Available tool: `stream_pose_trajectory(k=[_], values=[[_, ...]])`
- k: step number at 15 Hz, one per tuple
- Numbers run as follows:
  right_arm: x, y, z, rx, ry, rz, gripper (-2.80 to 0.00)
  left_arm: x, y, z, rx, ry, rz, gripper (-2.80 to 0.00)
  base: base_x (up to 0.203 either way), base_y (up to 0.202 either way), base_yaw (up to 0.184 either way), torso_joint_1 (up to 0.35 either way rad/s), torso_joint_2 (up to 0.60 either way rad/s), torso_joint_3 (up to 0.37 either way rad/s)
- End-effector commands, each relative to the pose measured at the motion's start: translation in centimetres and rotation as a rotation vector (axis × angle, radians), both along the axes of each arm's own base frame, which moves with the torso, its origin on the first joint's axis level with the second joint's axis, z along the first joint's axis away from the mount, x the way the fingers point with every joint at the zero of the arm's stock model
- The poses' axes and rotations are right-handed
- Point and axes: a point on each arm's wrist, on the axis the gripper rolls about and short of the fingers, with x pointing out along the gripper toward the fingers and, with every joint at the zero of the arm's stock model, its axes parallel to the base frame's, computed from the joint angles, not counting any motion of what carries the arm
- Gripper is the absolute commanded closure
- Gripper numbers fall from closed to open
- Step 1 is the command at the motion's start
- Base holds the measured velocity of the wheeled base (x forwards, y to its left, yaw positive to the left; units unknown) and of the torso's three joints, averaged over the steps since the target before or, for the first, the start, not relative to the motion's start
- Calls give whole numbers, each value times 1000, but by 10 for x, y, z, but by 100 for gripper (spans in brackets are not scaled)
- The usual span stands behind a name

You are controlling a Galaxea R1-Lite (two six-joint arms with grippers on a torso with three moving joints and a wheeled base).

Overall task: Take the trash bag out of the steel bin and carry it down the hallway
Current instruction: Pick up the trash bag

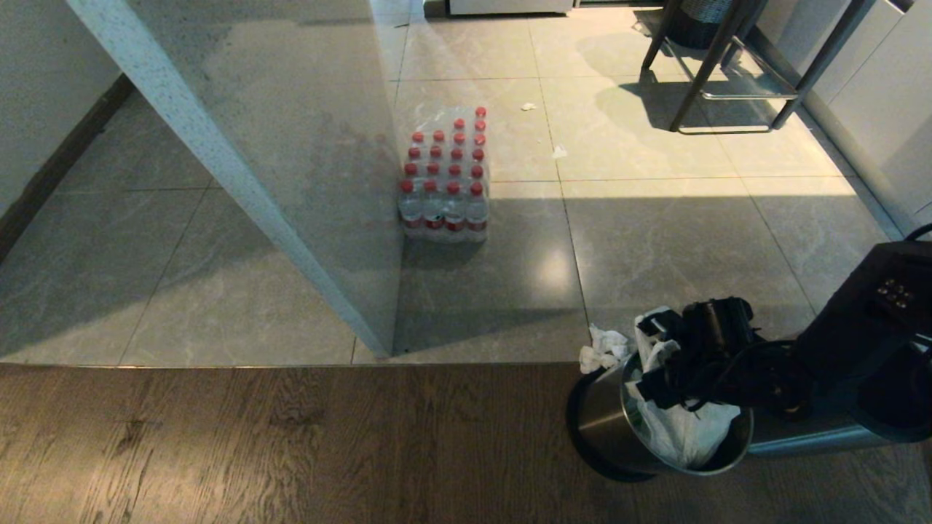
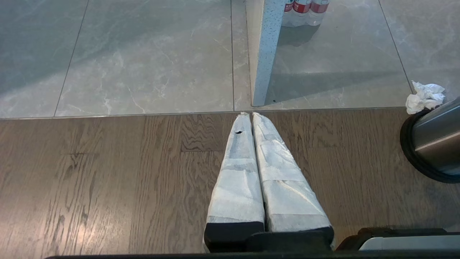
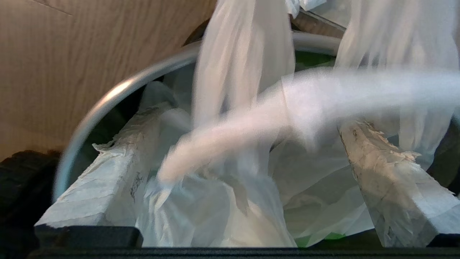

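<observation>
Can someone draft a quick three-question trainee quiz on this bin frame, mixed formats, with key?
1. True or false: the right pincer has its fingers spread wide, either side of the trash bag.
2. Where does the crumpled tissue lie? A) inside the steel bin B) on the floor against the bin's base C) on top of the pack of bottles
3. Fill in: the left pincer hangs over the wooden floor with its fingers ____.

Key: 1 true; 2 B; 3 shut
</observation>
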Motion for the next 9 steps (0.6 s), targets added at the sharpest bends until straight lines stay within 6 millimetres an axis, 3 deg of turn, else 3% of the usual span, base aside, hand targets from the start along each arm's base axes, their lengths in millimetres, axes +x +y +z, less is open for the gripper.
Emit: stream_pose_trajectory(k=[1,9], values=[[5,1,-6,-18,0,-16,-280,0,0,0,0,0,0,0,0,0,0,0,0,0],[12,-1,-19,-125,11,-68,-280,0,0,0,0,0,1,0,0,0,0,0,0,0]])
